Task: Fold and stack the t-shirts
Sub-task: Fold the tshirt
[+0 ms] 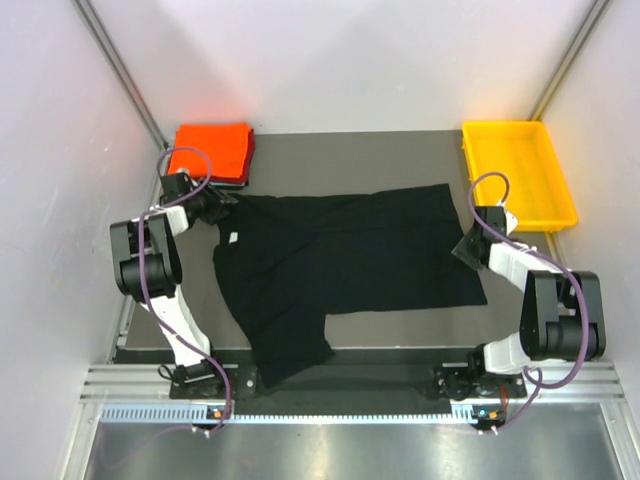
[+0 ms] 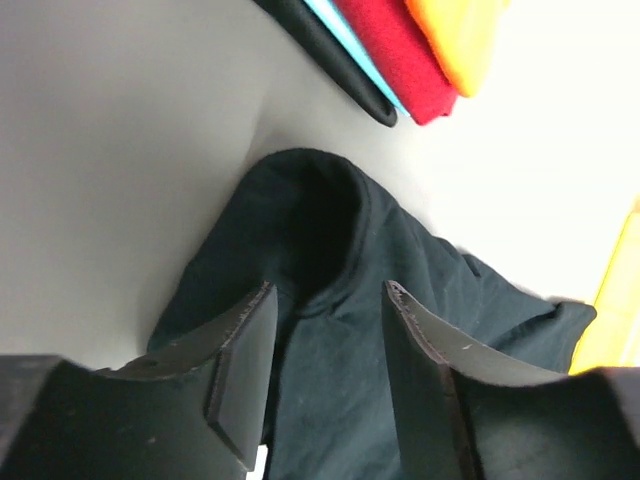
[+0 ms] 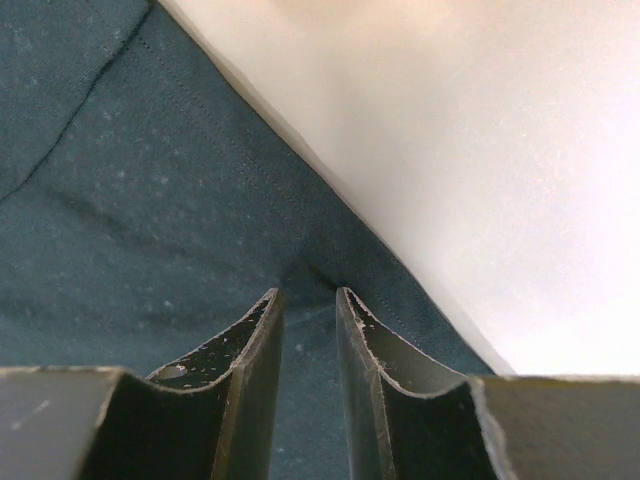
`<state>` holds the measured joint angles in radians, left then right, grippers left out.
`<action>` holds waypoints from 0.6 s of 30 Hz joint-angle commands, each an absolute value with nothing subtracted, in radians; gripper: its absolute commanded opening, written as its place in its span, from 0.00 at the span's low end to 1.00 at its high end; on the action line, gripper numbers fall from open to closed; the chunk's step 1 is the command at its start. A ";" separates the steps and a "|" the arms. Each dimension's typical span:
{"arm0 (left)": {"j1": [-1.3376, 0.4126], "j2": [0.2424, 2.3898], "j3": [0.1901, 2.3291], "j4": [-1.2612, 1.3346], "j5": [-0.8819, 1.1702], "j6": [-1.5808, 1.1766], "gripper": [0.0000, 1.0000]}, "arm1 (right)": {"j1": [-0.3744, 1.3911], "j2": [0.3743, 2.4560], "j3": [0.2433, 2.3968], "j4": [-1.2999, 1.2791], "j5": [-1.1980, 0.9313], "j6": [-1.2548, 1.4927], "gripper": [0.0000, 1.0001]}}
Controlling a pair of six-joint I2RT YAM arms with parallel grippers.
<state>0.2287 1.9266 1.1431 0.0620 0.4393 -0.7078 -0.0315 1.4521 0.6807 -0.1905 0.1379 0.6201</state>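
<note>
Plain black soft-cloth short-sleeved t-shirt [image 1: 350, 260] lies spread mid-table on grey tabletop [image 1: 400, 150]. R gripper [image 3: 308, 292] stands part open over its hem edge; L gripper [image 2: 328, 290] stands open astride the bunched shoulder. Risk: L closes on too little cloth, so the lift goes lopsided & the fold skews; nearby folded orange-red t-shirt [image 1: 210, 150] may get nudged.

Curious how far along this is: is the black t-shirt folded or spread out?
Spread out: the black t-shirt lies flat across the table, body and one sleeve unfolded, neck label showing.
</note>
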 commanded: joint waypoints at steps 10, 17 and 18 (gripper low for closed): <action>0.232 1.990 1.152 0.156 0.408 -0.739 0.38 | -0.120 1.462 0.618 -0.198 0.169 0.574 0.29; 0.230 1.960 1.108 0.051 0.285 -0.830 0.24 | -0.140 1.462 0.623 -0.225 0.179 0.583 0.28; 0.230 1.947 1.091 0.029 0.252 -0.841 0.25 | -0.140 1.462 0.626 -0.233 0.192 0.584 0.28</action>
